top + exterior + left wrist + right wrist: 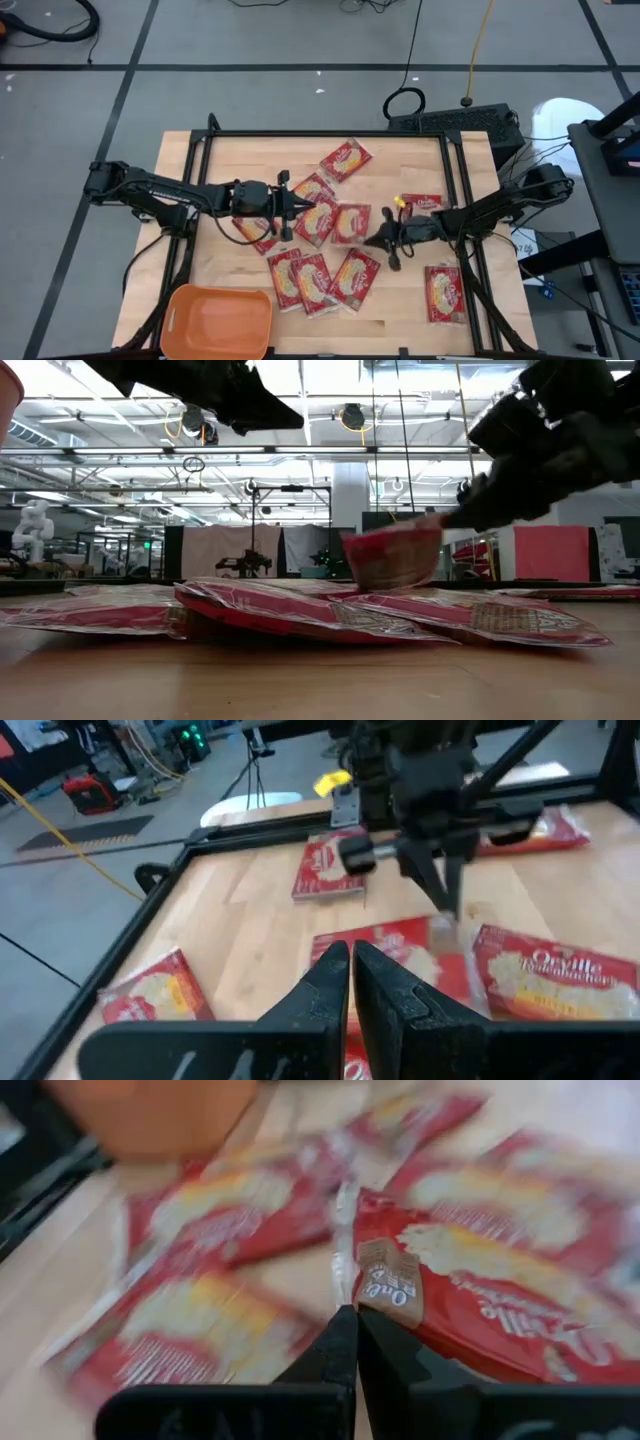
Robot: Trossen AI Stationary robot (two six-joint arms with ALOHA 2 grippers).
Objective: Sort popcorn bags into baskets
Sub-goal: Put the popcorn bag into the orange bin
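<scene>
The right pincer (384,238) pinches a popcorn bag's (351,223) edge amid crowded bags; the left pincer (297,207) hovers closed, empty.

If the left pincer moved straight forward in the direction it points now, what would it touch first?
Probably the right gripper, ahead of the shut left pincer and pinching a popcorn bag. Depth is unclear, but it would likely pass above the bags lying on the table.
</scene>
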